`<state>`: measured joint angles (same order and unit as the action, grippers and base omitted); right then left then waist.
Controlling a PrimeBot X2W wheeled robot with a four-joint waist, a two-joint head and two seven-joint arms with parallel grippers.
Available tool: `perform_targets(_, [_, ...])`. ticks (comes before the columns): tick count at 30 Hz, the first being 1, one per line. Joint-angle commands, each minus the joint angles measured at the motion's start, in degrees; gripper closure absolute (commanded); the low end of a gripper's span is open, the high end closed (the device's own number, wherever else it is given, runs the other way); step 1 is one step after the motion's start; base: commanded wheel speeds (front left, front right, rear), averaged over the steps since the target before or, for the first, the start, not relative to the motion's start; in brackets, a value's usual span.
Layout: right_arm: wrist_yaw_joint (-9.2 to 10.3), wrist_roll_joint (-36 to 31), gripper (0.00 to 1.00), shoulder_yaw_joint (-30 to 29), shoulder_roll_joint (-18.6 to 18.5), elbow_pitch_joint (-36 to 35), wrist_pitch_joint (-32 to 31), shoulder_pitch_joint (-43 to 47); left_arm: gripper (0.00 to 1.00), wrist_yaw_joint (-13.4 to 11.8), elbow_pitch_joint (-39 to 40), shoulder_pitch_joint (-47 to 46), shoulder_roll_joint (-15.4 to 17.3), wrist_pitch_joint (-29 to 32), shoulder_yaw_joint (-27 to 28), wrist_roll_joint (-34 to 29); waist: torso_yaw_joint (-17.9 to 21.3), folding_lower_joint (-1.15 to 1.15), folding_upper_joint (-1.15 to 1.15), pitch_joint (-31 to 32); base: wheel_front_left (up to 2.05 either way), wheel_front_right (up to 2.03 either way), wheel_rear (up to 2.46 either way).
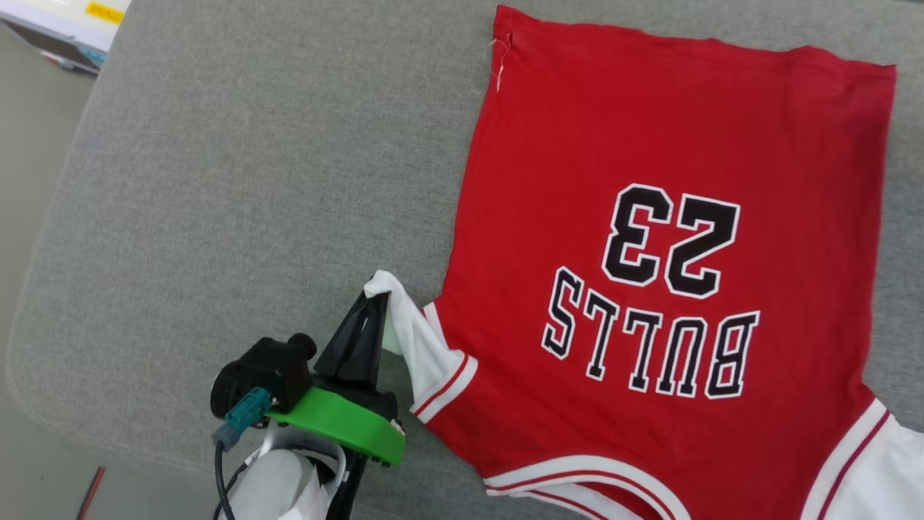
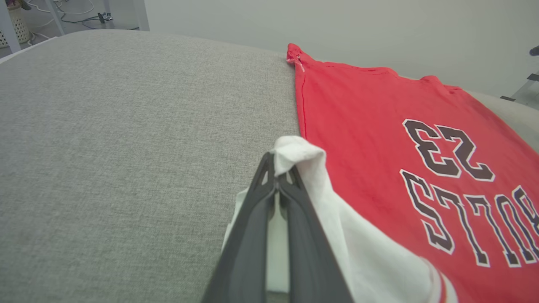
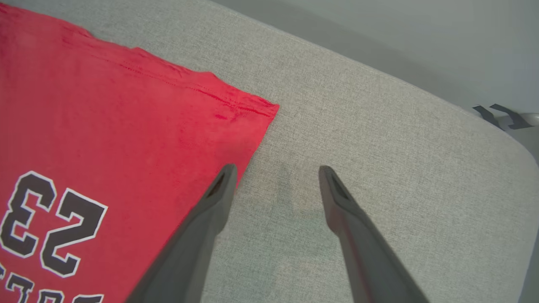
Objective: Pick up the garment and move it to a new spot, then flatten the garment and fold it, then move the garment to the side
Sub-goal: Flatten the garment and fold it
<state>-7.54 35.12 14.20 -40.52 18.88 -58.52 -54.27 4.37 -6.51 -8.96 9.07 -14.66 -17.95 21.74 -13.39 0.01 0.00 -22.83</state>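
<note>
- the left gripper [image 1: 377,302] is clenched on the tip of the white sleeve [image 1: 415,339], which is pinched and lifted between its two dark fingers at the shirt's near left.
- the right gripper [image 3: 276,170] hangs with its jaws spread wide and grasps nothing; one finger is over the shirt's red side edge, the other over bare fabric.
- the garment [image 1: 650,144] lies spread flat, print up, on the grey padded surface [image 1: 253,180], with its collar nearest the robot and its hem toward the far edge.
</note>
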Motion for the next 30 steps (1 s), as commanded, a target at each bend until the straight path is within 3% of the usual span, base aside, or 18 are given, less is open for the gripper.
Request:
perform_targets(1, [0.05,-0.9,0.00,0.4,0.6,1.6,-1.3,-2.0,1.00,0.4,0.6,-1.4,-0.6,-0.3,0.1,-0.8,-4.6,-0.01,0.00,-5.6,0.00,0.00,0.00])
perform_targets(8, [0.05,-4.4,0.00,-0.4,3.0,8.5,-3.6,-6.4,1.00,1.1,1.9,-2.8,-2.2,-0.3,-0.4,-2.3,-7.1,-0.01,0.00,-8.8,0.00,0.00,0.00])
perform_targets(19, [0.05,-4.6,0.00,-0.2,2.7,13.6,-5.2,-1.8,1.00,1.7,2.2,-3.7,-3.6,-0.3,0.0,-3.6,-7.8,-0.01,0.00,-10.3,0.00,0.00,0.00])
perform_targets(21, [0.05,-4.5,1.00,0.0,2.4,13.1,-5.1,-1.6,1.00,1.7,2.0,-3.7,-3.6,-0.3,0.2,-3.9,-7.6,-0.01,0.00,-10.0,0.00,0.00,0.00])
perform_targets(30, [0.05,-3.6,1.00,1.0,2.1,11.7,0.7,-2.8,1.00,1.8,0.8,-2.3,-3.4,-0.3,1.1,-5.0,-5.7,-0.01,0.00,-5.2,0.00,0.00,0.00])
